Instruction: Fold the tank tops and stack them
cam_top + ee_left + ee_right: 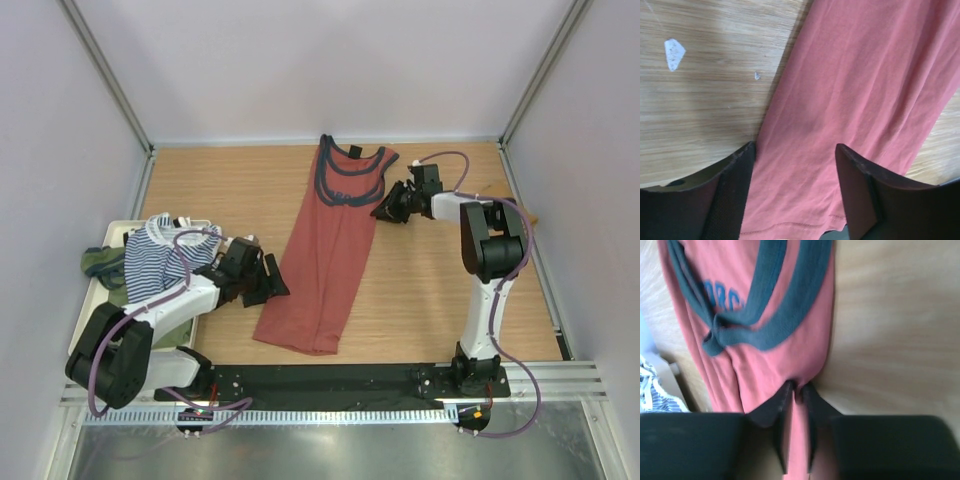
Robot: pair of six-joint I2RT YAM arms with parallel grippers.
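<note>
The rust-red tank top (330,250) with navy trim (785,315) lies lengthwise in a long narrow strip down the middle of the table. My left gripper (277,285) is at its lower left edge, near the hem. In the left wrist view that gripper (795,152) is open, its fingers (742,170) straddling the red cloth (855,75) low over it. My right gripper (386,210) is at the top's right edge below the armhole, and in the right wrist view it (799,387) is shut on a pinch of the red cloth (765,370). The navy-white striped tank top (160,258) and the olive green one (100,262) lie at the left.
A white tray (88,305) at the table's left edge holds the striped and olive tops. The striped cloth (650,390) also shows in the right wrist view. White walls and metal posts close in the wooden table (450,290). A black rail (330,378) runs along the near edge.
</note>
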